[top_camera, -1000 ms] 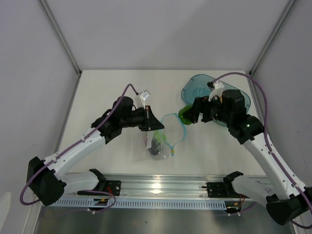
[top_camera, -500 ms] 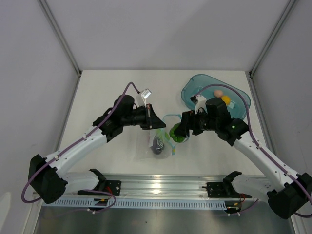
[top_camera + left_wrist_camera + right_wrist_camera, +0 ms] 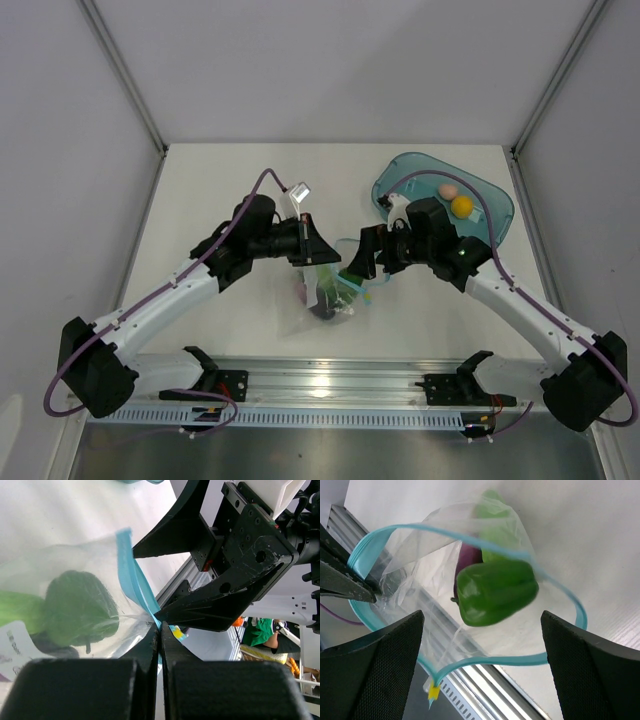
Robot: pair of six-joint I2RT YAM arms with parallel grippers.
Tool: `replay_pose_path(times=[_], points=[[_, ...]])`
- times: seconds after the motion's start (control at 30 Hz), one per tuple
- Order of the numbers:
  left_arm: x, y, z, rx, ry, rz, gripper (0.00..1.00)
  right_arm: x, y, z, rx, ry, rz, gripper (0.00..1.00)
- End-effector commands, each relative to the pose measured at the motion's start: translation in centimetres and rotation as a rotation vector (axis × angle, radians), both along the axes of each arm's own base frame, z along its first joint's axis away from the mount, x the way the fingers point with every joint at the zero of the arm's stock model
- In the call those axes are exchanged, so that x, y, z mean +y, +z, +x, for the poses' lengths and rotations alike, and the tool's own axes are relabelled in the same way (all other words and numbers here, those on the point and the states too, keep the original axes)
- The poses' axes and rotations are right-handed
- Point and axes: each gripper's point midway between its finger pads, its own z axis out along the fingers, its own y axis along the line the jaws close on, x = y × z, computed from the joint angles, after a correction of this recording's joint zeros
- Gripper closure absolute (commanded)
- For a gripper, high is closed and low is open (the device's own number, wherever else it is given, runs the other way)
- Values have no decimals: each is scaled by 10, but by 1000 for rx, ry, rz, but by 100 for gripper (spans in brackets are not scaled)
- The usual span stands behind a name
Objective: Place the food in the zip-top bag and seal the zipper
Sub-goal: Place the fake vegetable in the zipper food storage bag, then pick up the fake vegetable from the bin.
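The left gripper [image 3: 160,637] is pinched tight on the zipper [image 3: 131,575] of the zip-top bag [image 3: 345,305]. The right gripper [image 3: 358,262] is spread wide over the gaping mouth, holding nothing. The green pepper [image 3: 495,592] and eggplant [image 3: 468,560] lie inside the bag. The pink egg [image 3: 448,190] and yellow fruit [image 3: 462,206] sit in the teal tub [image 3: 400,175].

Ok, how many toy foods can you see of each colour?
Green: 2, the pepper and the long vegetable
Purple: 1, the eggplant
Pink: 1, the egg
Yellow-orange: 1, the round fruit
Total: 5
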Motion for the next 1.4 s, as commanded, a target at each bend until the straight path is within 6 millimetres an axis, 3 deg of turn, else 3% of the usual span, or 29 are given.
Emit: replay_pose_path(times=[0.0,0.47,0.57,0.83,0.97,1.1,1.37], points=[[-3,22,-3,-41,-18,-57,100,2,30,8,-91,-16,37,1],[1,7,-8,-22,-15,-39,99,-18,52,20,-163,-114,-25,1],[2,3,-10,-18,-15,-38,99,-31,55,28,-183,-206,-52,1],[4,3,-13,-23,-12,-54,100,-97,58,59,-227,-587,-157,1],[4,5,-13,-30,-16,-60,99,-127,47,75,-146,-680,-167,1],[6,3,-16,-36,-19,-61,99,-169,35,92,-72,-822,-168,1],[6,-3,-20,-24,-32,-79,100,-235,21,115,-67,-1055,-255,1]])
